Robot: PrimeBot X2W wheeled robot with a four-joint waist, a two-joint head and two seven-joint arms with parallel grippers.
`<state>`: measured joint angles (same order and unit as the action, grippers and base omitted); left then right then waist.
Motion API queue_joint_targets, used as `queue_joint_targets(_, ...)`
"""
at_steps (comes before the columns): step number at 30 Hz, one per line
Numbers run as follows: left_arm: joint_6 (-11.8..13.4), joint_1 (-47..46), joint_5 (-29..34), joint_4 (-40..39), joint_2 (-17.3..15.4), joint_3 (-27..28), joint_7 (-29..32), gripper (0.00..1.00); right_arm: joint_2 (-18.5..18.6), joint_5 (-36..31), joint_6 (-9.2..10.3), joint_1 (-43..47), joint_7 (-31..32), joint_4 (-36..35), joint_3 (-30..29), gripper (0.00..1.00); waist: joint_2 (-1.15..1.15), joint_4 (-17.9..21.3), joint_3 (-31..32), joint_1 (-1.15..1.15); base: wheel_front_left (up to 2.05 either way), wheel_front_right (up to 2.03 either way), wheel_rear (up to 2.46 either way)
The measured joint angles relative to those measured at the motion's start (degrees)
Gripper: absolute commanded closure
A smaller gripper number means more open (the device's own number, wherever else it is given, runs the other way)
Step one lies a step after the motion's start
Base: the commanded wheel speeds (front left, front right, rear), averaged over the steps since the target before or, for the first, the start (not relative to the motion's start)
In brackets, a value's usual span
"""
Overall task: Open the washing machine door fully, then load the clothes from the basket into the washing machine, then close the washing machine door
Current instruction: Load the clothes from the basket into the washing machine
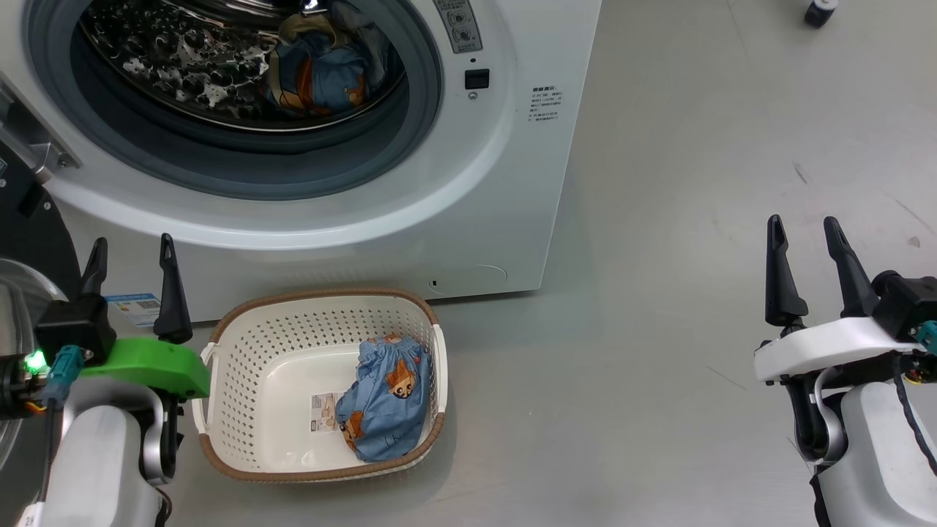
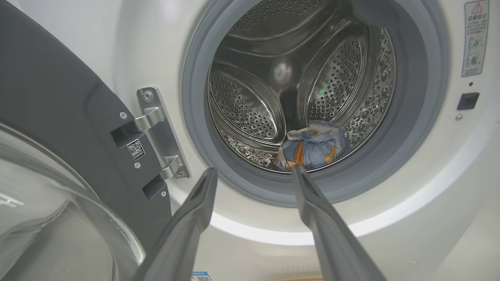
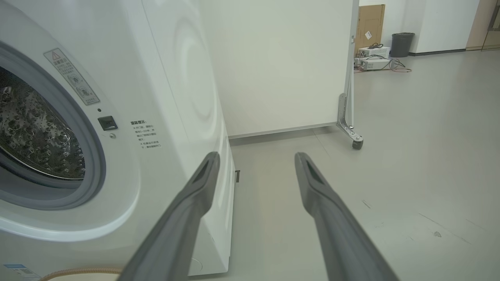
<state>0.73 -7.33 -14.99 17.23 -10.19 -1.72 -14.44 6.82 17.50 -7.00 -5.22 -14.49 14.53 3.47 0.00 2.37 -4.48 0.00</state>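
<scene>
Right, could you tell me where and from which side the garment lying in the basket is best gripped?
Take the garment by its bunched upper folds, coming straight down from above. It lies crumpled on the basket floor against the right wall, so the perforated walls likely block any sideways approach; the raised folds offer fabric to pinch.

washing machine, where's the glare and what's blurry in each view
Left wrist view: a bright glare band on the washing machine below the drum, and the left pincer looks soft, close to the lens. Head view: sparkling highlights across the steel drum. Right wrist view: faint ring reflections on the machine's side, the right pincer blurred.
</scene>
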Motion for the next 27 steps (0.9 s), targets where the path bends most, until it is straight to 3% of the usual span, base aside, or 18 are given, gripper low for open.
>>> queue_joint_targets(27, 0.9, 11.13, -0.01, -7.58, 0.78, 1.87, 0.0, 0.0, -0.27, -0.99, 0.0, 2.18, 0.0, -3.13, -0.15, 0.0, 0.0, 1.12, 0.42, 0.0, 0.0, 0.0, 0.0)
